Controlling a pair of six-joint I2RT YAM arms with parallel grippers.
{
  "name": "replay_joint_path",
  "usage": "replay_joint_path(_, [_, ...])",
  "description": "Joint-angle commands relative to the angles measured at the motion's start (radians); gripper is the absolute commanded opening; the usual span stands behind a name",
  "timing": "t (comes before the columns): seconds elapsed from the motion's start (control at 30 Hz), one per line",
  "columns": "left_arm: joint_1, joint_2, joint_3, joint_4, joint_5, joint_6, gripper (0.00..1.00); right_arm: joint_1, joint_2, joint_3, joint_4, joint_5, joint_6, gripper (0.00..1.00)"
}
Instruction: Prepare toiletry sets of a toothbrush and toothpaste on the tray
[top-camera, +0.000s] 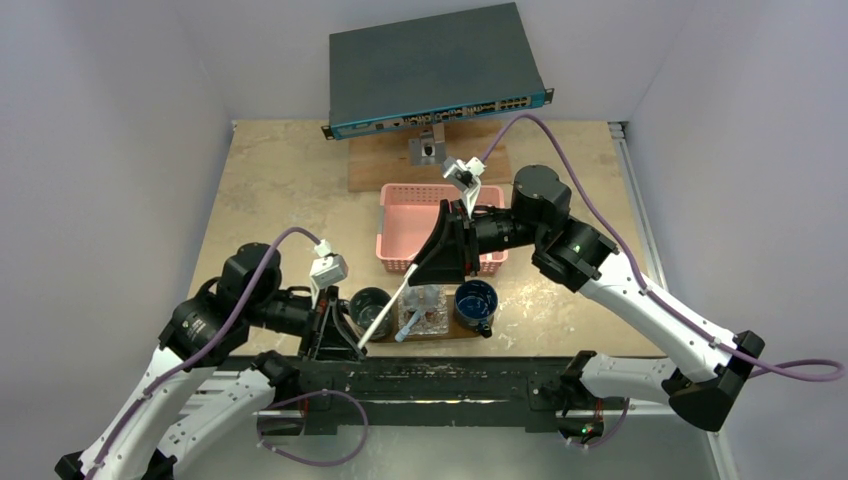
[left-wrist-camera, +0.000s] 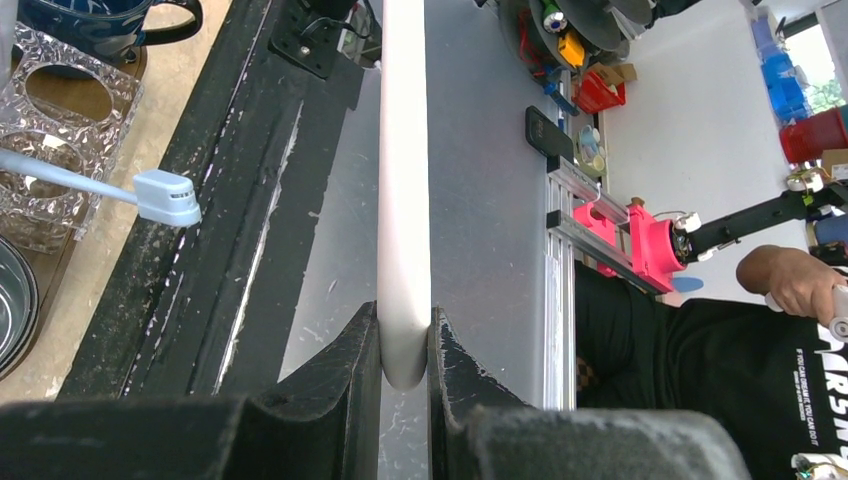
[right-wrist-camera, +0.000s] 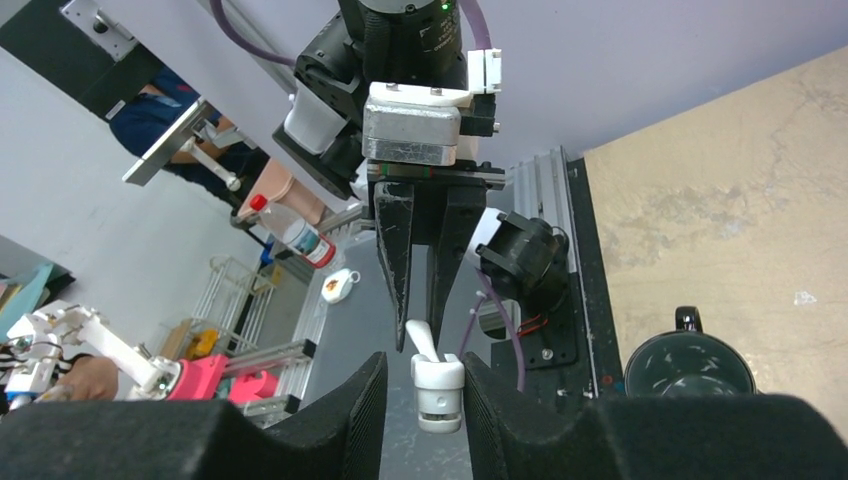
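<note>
My left gripper (top-camera: 345, 335) (left-wrist-camera: 405, 340) is shut on the handle end of a slim white toothbrush (top-camera: 390, 305) (left-wrist-camera: 404, 180) and holds it in the air, slanting up towards my right gripper (top-camera: 420, 272). In the right wrist view the toothbrush's capped head (right-wrist-camera: 438, 388) sits between my right gripper's (right-wrist-camera: 425, 385) open fingers, with a gap on the left side. A second toothbrush (left-wrist-camera: 165, 197) rests with its capped head sticking out of a clear glass holder (left-wrist-camera: 50, 150) (top-camera: 425, 312) on the dark-brown tray (top-camera: 452, 337). I see no toothpaste tubes.
Two dark mugs (top-camera: 370, 300) (top-camera: 477, 300) stand on the tray beside the glass holder; one also shows in the right wrist view (right-wrist-camera: 690, 365). The pink basket (top-camera: 400, 225) sits behind them. A network switch (top-camera: 435, 65) stands at the back on a wooden board (top-camera: 375, 165).
</note>
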Motion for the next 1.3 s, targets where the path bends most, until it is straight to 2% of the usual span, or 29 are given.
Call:
replay_joint_path(0.0, [-0.003, 0.007, 0.045, 0.007, -0.003, 0.025, 0.00, 0.010, -0.003, 0.022, 0.031, -0.034, 0.005, 0.34])
replay_joint_path(0.3, [-0.004, 0.016, 0.051, 0.007, -0.005, 0.030, 0.00, 0.024, 0.014, 0.015, 0.034, -0.042, 0.006, 0.28])
replay_joint_path(0.37, [-0.004, 0.019, 0.052, 0.009, -0.004, 0.030, 0.00, 0.026, 0.016, 0.015, 0.032, -0.043, 0.003, 0.22])
replay_joint_path(0.5, [-0.004, 0.022, 0.054, 0.007, -0.008, 0.031, 0.00, 0.029, 0.016, 0.018, 0.033, -0.051, -0.001, 0.01])
replay_joint_path(0.57, [-0.004, 0.024, 0.055, 0.002, -0.020, 0.033, 0.00, 0.029, 0.015, 0.017, 0.030, -0.051, -0.005, 0.00])
replay_joint_path(0.6, [-0.003, 0.024, 0.056, 0.002, -0.027, 0.035, 0.05, 0.029, 0.013, 0.016, 0.026, -0.051, -0.008, 0.00])
replay_joint_path(0.77, [-0.004, 0.026, 0.060, -0.006, -0.074, 0.035, 0.41, 0.032, -0.004, 0.014, 0.008, -0.046, -0.025, 0.00])
replay_joint_path(0.83, [-0.004, 0.029, 0.063, -0.010, -0.094, 0.034, 0.50, 0.033, -0.013, 0.015, -0.014, -0.042, -0.039, 0.00])
replay_joint_path(0.97, [-0.004, 0.035, 0.077, -0.007, -0.138, 0.025, 0.60, 0.033, -0.031, 0.025, -0.087, -0.016, -0.086, 0.00])
replay_joint_path(1.27, [-0.004, 0.034, 0.119, 0.003, -0.274, -0.008, 0.74, 0.033, -0.062, 0.116, -0.425, 0.153, -0.254, 0.00])
